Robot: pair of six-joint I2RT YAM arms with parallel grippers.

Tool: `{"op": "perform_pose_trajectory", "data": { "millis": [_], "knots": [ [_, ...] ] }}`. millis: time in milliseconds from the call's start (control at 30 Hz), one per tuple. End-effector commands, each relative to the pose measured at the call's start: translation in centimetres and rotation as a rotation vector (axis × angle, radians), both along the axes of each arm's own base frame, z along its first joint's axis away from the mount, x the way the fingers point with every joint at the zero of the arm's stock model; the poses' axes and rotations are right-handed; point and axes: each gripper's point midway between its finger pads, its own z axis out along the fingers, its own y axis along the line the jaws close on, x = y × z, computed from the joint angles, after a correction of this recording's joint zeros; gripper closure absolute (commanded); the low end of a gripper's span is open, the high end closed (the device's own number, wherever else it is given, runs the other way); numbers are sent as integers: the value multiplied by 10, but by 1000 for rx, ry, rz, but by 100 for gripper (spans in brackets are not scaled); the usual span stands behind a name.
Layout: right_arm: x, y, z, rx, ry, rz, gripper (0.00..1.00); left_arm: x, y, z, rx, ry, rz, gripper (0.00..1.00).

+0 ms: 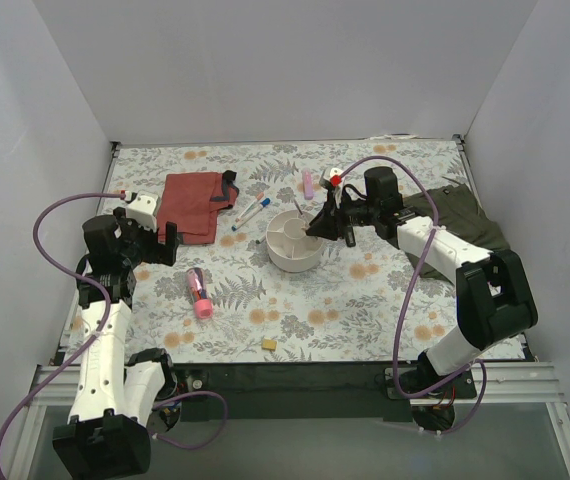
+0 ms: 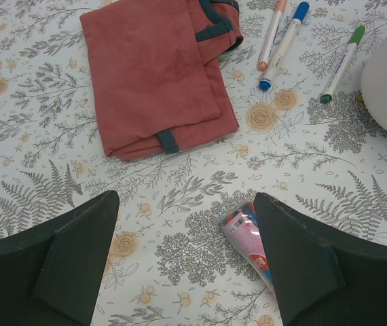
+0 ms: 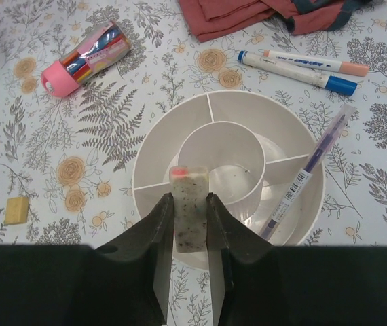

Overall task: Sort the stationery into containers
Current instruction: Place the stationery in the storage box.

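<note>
A speckled stick (image 3: 189,193) is clamped in the right gripper (image 3: 190,214) over the rim of the organiser (image 3: 248,102) at frame centre, where a pen (image 3: 309,176) is propped. The left gripper (image 2: 185,204) is seen spread apart above the counter (image 2: 44,136), with a clear tube of coloured pens at lower centre.

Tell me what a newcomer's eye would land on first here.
First, the right gripper, shut on a small speckled white block with a red end, held over the round white plastic desk organiser at mid-table, where a slim clear pen leans in an outer compartment. Next, the folded rust-red cloth at the far left, and the open left gripper near a clear tube of coloured pens with a pink cap.
</note>
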Motion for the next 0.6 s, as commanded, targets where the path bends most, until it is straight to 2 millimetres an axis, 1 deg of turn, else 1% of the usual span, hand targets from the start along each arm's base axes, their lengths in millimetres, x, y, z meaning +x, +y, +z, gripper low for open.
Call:
{"op": "perform_pose_trajectory", "data": {
  "millis": [0, 333, 400, 467, 500, 567],
  "knots": [
    [-1, 1, 1, 12, -20, 0, 69, 1, 0, 13, 14, -26, -8, 18],
    [-6, -2, 3, 3, -15, -4, 60, 2, -3, 10, -3, -26, -18, 18],
    [-7, -1, 5, 7, -18, 2, 55, 2, -3, 10, -2, -29, -17, 18],
    [-7, -2, 5, 5, -15, 3, 52, 1, -3, 9, -1, -28, -16, 18],
    [-7, -2, 5, 3, -18, 3, 52, 1, -3, 11, 0, -32, -16, 18],
    [-7, -2, 12, 1, -38, 7, 53, 1, -4, 11, -2, -33, -18, 18]
  ]
}}
